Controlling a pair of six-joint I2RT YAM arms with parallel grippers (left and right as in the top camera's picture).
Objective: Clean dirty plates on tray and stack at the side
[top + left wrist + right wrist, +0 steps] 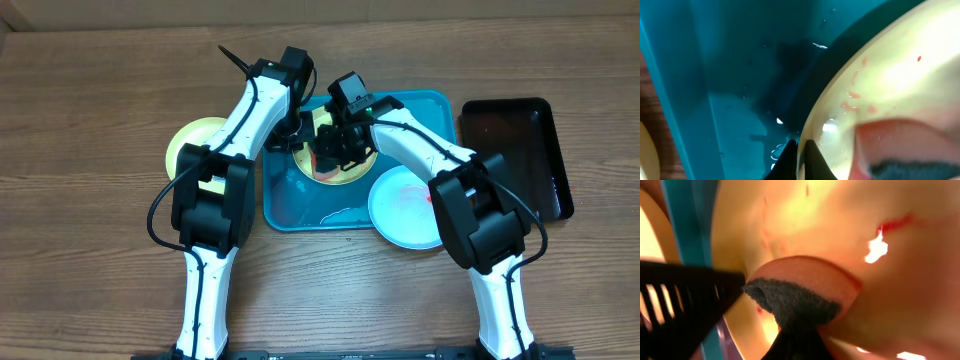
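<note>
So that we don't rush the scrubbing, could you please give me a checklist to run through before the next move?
1. Left claw pinches the rim of the green-rimmed plate: ok.
2. Right claw holds the sponge: ok.
3. Sponge pressed on that plate's face: ok.
4. That plate free of sauce: not ok, a red smear and specks show.
5. Pale blue plate clean: not ok, red smear on it.
6. Side plate lies on the table left of the tray, ready to stack on: ok.
</note>
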